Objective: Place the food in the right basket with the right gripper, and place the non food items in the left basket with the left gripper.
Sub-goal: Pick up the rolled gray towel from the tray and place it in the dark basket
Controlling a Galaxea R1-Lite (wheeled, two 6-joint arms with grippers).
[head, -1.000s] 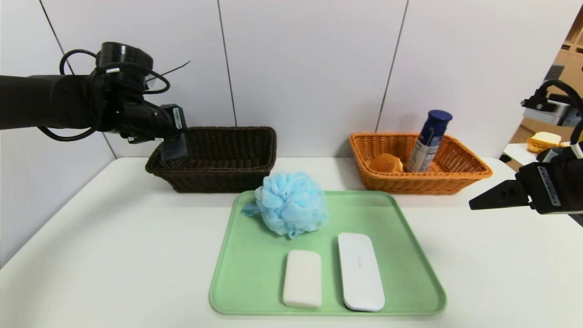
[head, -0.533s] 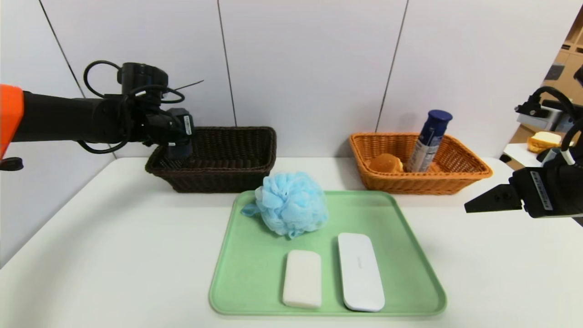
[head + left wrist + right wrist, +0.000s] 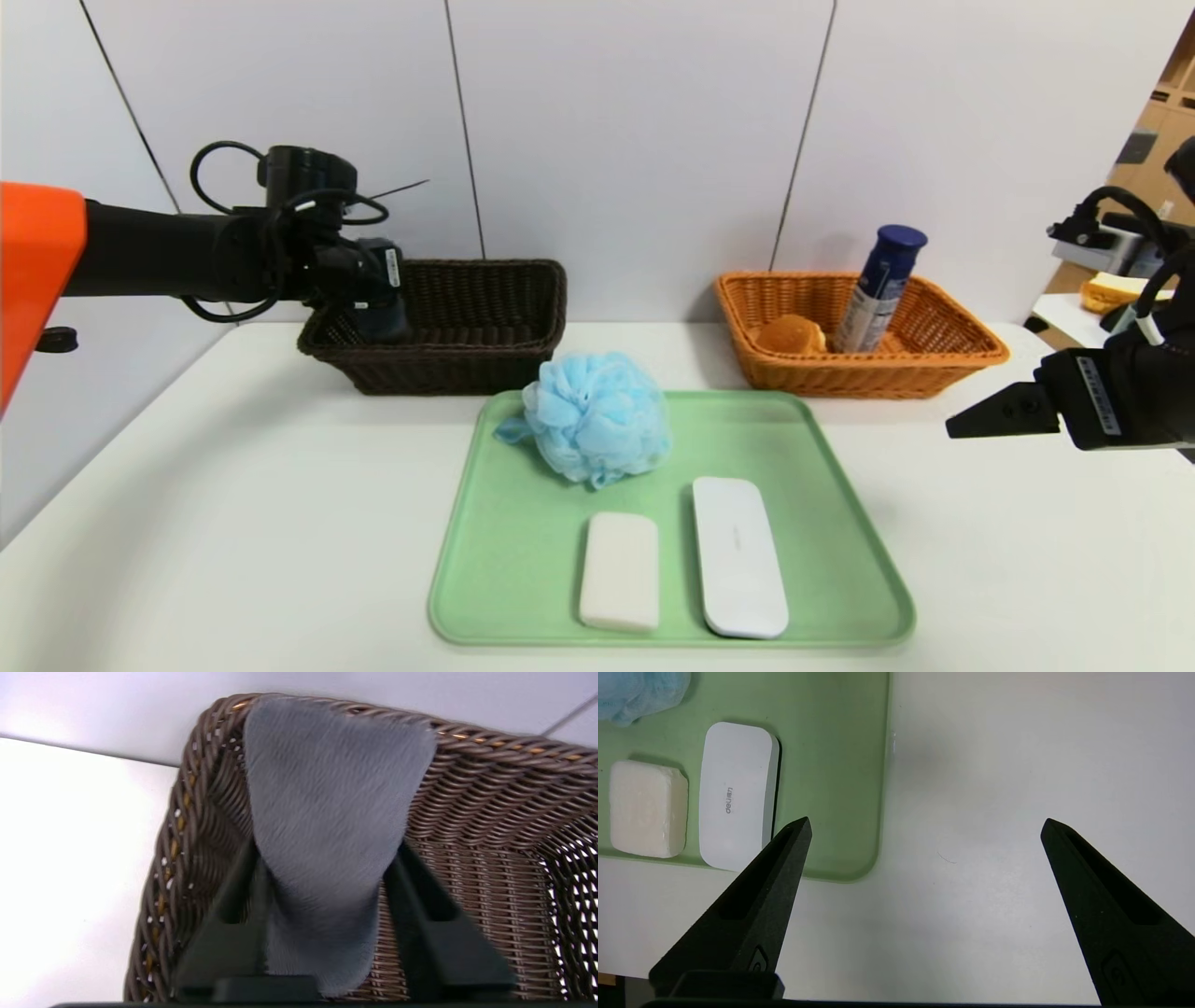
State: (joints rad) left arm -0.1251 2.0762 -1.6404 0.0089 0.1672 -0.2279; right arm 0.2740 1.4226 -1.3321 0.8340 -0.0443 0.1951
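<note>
Left claw (image 3: pixel 378 313) with grey cloth (image 3: pixel 327 826) sits inside brown basket (image 3: pixel 467 359), walls close around. Bare tabletop (image 3: pixel 980 523) at tray's (image 3: pixel 840 560) 3 o'clock under wide-spread right claw (image 3: pixel 924 830).

Left gripper (image 3: pixel 381 313) is down inside the brown basket (image 3: pixel 485 359), left end. Right gripper (image 3: pixel 994 418) hangs over the table (image 3: pixel 233 523), just right of the green tray (image 3: pixel 523 541). Tray's got a blue loofah (image 3: pixel 597 417), soap (image 3: pixel 620 570) and a white case (image 3: pixel 739 556). Orange basket (image 3: pixel 887 373) holds a bun (image 3: pixel 790 333) and a blue can (image 3: pixel 878 286).
</note>
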